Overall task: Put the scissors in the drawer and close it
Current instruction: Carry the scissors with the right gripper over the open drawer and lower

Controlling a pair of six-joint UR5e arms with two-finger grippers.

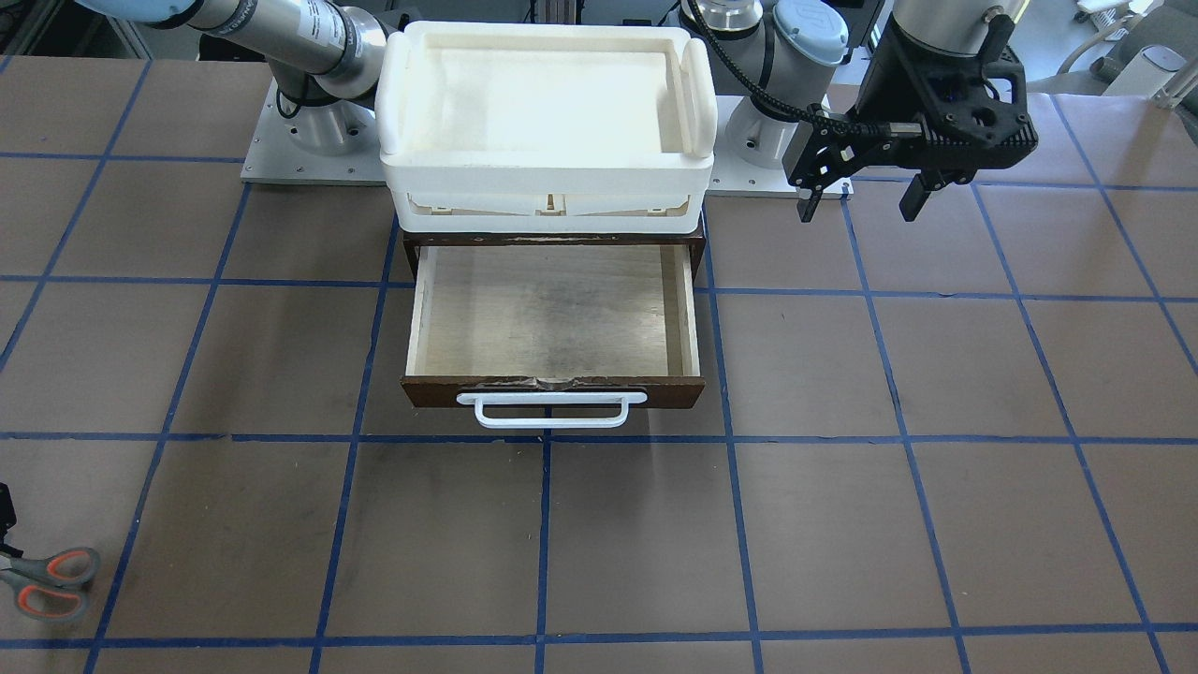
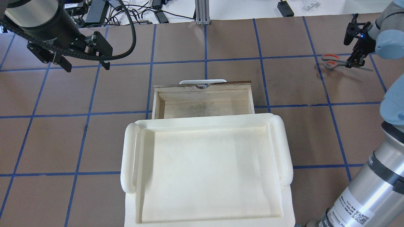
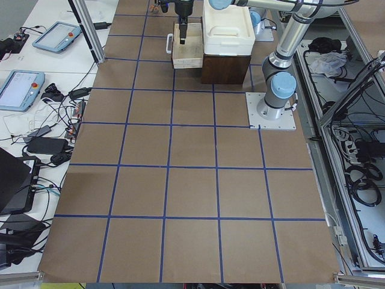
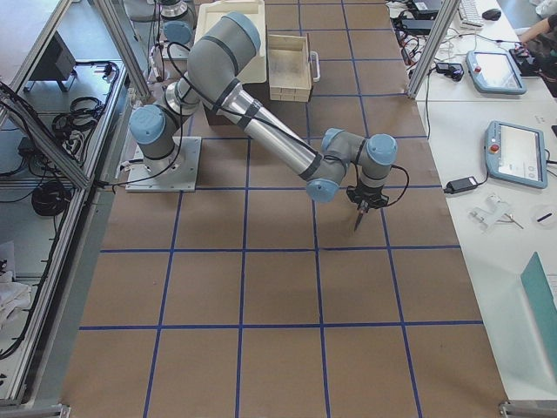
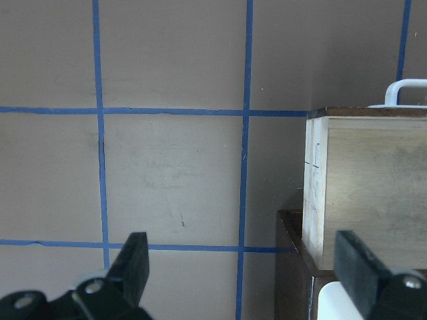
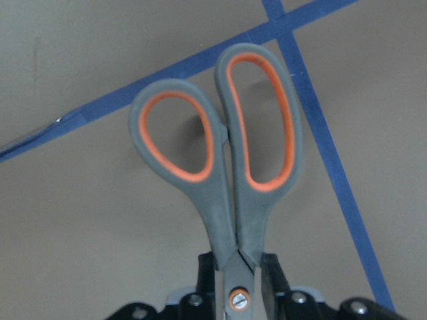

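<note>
The scissors (image 6: 227, 153), with grey handles and orange-red loop linings, are at the table's far right in the overhead view (image 2: 334, 61) and at the bottom left of the front view (image 1: 47, 580). My right gripper (image 6: 239, 280) is shut on them at the pivot, low over the table (image 2: 355, 61). The blades stick out past the fingers. The drawer (image 1: 552, 309) is pulled open and empty, its white handle (image 1: 552, 412) facing away from me; it also shows in the overhead view (image 2: 205, 101). My left gripper (image 1: 861, 201) (image 2: 85, 66) hangs open and empty, left of the drawer.
A white plastic tray (image 1: 547, 168) sits on top of the dark cabinet, above the drawer (image 2: 129, 157). Blue tape lines grid the brown table. The left wrist view shows the drawer's pale side wall (image 5: 367, 187) to the right of my left gripper.
</note>
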